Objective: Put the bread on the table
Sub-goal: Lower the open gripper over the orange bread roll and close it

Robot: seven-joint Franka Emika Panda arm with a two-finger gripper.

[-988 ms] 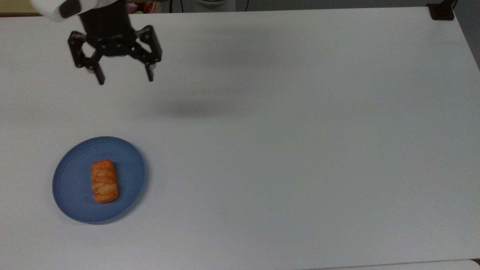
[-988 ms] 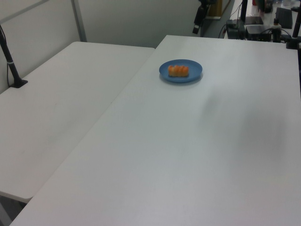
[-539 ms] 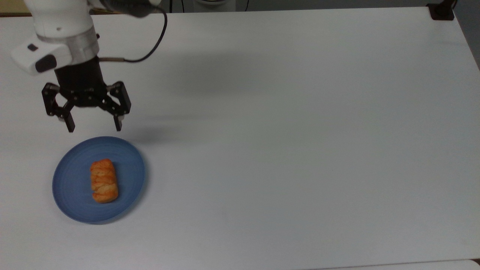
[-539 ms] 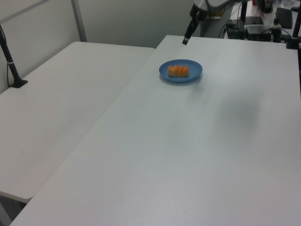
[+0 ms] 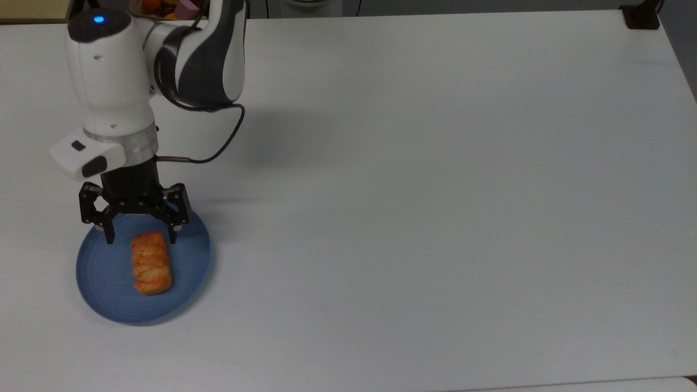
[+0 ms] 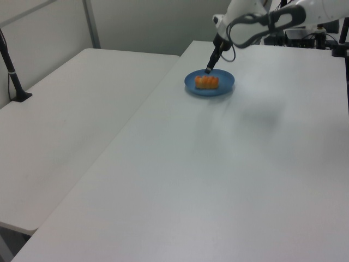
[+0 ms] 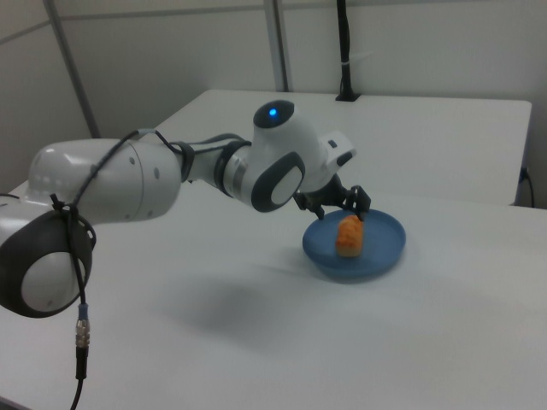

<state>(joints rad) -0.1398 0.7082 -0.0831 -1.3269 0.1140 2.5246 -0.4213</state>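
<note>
In the past second the gripper (image 5: 139, 238) has swept from the tabletop's (image 5: 435, 190) far edge down over the plate (image 5: 103, 283), jaws apart above the bread's (image 5: 151, 263) far end. The bread lies untouched on the plate near the top view's left edge, so the grasp looks imminent.

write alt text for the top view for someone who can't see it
A white robot arm reaches down from the top view's upper left, its black gripper open with jaws spread over the far end of a bread lying on a blue plate. The plate sits near the top view's lower left of a white table.
</note>
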